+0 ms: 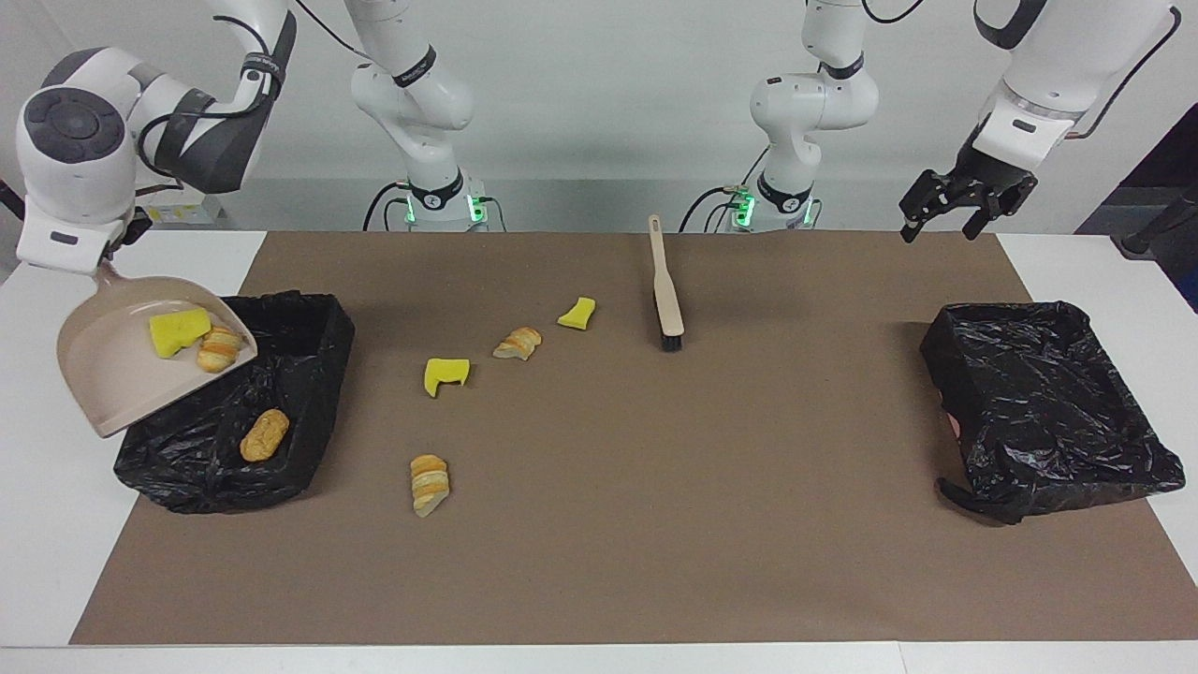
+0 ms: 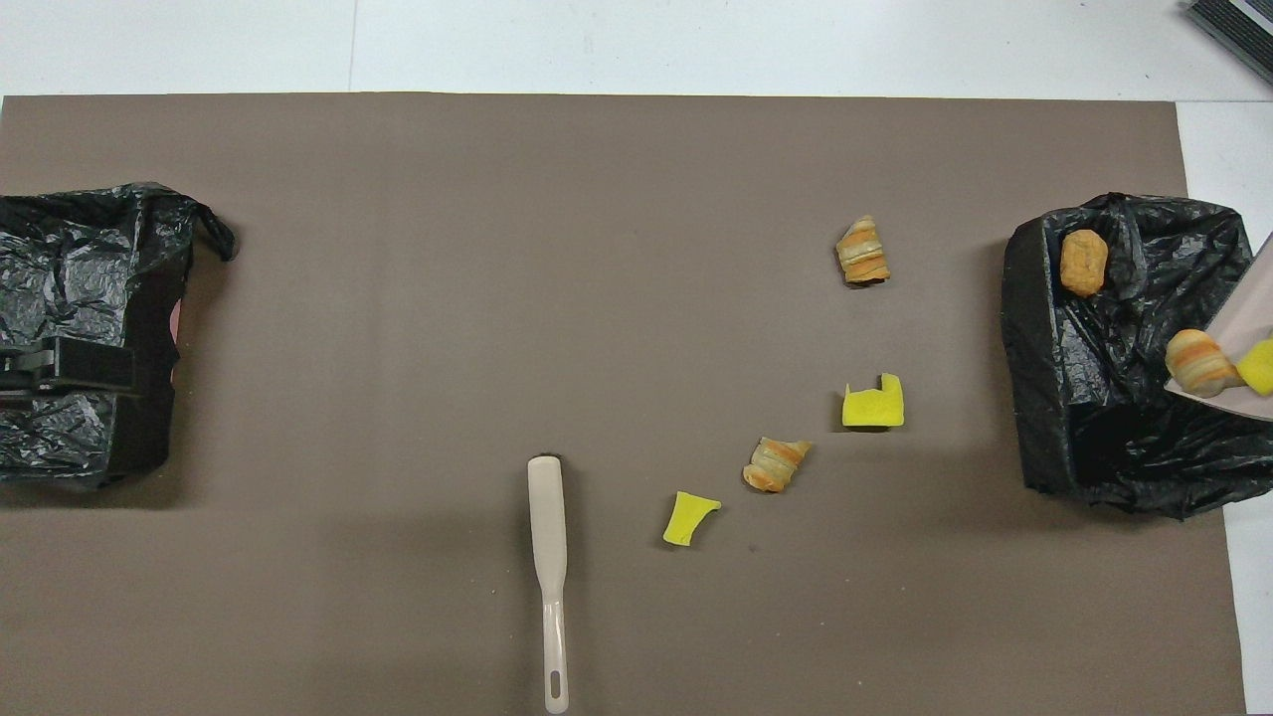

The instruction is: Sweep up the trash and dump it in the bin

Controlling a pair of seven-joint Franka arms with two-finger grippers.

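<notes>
Trash on the mat: four loose bits in mid-frame of the facing view — a yellow sponge piece (image 1: 445,374), a second sponge piece (image 1: 577,313), a bread chunk (image 1: 518,343) and a striped bread slice (image 1: 430,484) lower down.
Trash in the dustpan: a sponge bit (image 1: 178,331) and a bread slice (image 1: 219,349) sit near the lip, at the frame's left.
Trash already dumped: one bread roll (image 1: 264,435) lies in the black-lined bin (image 1: 318,374).
Handling: the bits look light and soft; they should slide or tumble readily, so I judge that pushing them with the bristles suits better than pinching.
Dustpan (image 1: 103,374): tilted over the bin; stiff, best held by its handle.
Right gripper (image 1: 110,260): closed on the dustpan handle, upper left of the frame.
Brush (image 1: 665,285): lies on the mat, upper centre; take it by the slim handle.
Left gripper (image 1: 964,201): jaws spread, empty, raised at upper right, waiting above the second bin (image 1: 1048,402).
</notes>
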